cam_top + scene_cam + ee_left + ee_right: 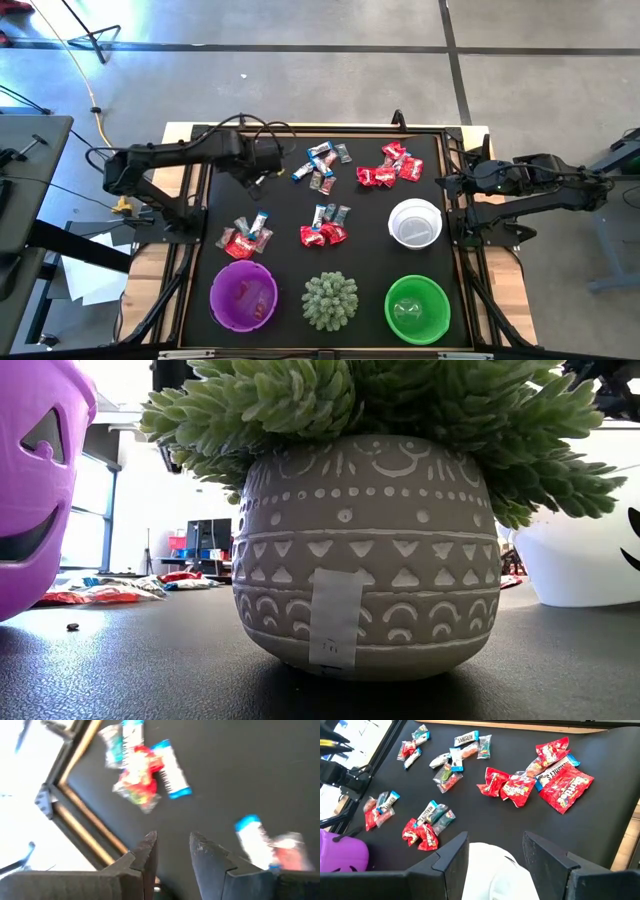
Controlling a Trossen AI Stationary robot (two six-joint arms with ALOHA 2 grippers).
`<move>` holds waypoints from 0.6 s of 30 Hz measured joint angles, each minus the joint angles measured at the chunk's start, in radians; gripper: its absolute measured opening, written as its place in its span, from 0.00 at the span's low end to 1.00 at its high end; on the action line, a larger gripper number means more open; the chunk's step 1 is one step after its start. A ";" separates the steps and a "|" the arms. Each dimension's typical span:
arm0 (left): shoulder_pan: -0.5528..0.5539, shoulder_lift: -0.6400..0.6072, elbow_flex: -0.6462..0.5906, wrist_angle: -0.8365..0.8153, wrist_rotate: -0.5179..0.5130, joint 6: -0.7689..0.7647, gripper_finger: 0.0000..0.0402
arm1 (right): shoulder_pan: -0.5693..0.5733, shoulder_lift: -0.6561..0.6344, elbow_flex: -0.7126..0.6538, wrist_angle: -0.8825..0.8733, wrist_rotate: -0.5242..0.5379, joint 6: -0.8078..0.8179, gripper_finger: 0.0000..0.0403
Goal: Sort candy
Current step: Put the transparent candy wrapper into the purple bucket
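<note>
Over the dark mat, left tool [172,847] hangs slightly parted, empty, near candy [145,767].

You have four candy heaps [322,167] spread across the mat [290,205]; three bowls and a potted plant [330,299] sit along its near edge and right side.

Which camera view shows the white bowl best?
The high view: the white bowl shows whole, rim and inside, right of the candy. The low view shows only part of its side; the right wrist view shows a bit between the fingers; the left wrist view misses it.
</note>
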 joint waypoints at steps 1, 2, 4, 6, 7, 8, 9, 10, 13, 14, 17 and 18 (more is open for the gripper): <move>0.015 0.000 -0.023 0.015 -0.004 0.008 0.25 | 0.000 0.000 0.000 0.000 0.000 0.000 0.45; 0.030 0.000 -0.049 0.038 -0.004 0.016 0.25 | 0.000 0.000 0.000 0.000 0.000 0.000 0.45; 0.053 0.000 -0.098 0.080 -0.004 0.018 0.25 | 0.000 0.000 0.000 0.000 0.000 0.000 0.45; 0.075 0.000 -0.143 0.116 -0.008 0.013 0.25 | 0.000 0.000 0.000 0.000 0.000 0.000 0.45; 0.085 0.000 -0.165 0.131 -0.014 0.006 0.25 | 0.000 0.000 0.000 0.000 0.002 0.000 0.45; 0.096 0.000 -0.186 0.149 -0.021 0.000 0.25 | 0.000 0.000 0.000 0.000 0.007 0.000 0.45; 0.106 0.000 -0.205 0.168 -0.022 -0.006 0.25 | 0.000 0.000 0.000 0.000 0.015 0.000 0.45; 0.117 0.000 -0.223 0.181 -0.020 -0.016 0.25 | 0.000 0.000 0.000 0.000 0.023 0.000 0.45; 0.140 0.000 -0.264 0.200 -0.011 -0.017 0.25 | 0.000 0.000 0.000 0.000 0.035 0.000 0.45; 0.146 0.000 -0.277 0.205 -0.011 -0.009 0.25 | 0.000 0.000 0.000 0.000 0.035 0.000 0.45; 0.161 0.000 -0.306 0.244 -0.019 -0.008 0.25 | 0.000 0.000 0.000 0.000 0.036 0.000 0.45; 0.169 0.000 -0.319 0.268 -0.020 -0.007 0.25 | 0.000 0.000 0.000 0.000 0.037 0.000 0.45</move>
